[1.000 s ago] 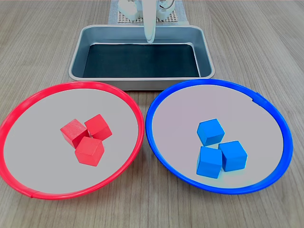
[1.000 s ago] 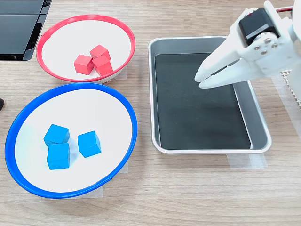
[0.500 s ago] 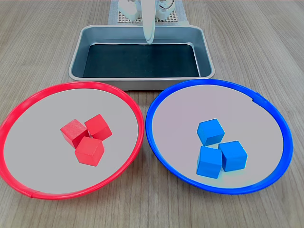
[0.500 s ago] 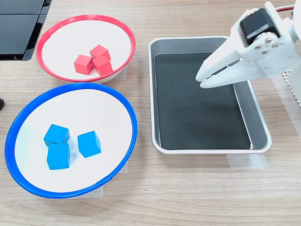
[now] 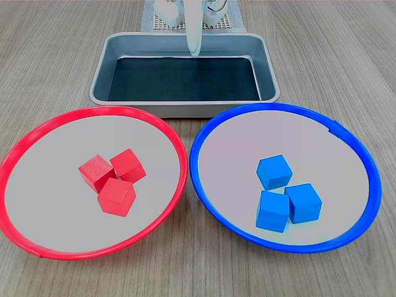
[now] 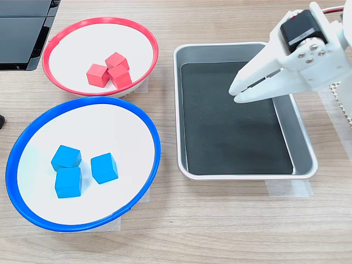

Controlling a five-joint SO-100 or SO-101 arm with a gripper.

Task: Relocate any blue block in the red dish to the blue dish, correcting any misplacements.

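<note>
Nothing moved on wood-grain table.

dishes side by side, tray behind

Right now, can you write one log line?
gripper: shut, over tray | red dish: red cubes only | blue dish: three blue cubes

First exterior view is facing the gripper head-on, low; second exterior view is looking down sideways. Both are sharing dishes and tray.
</note>
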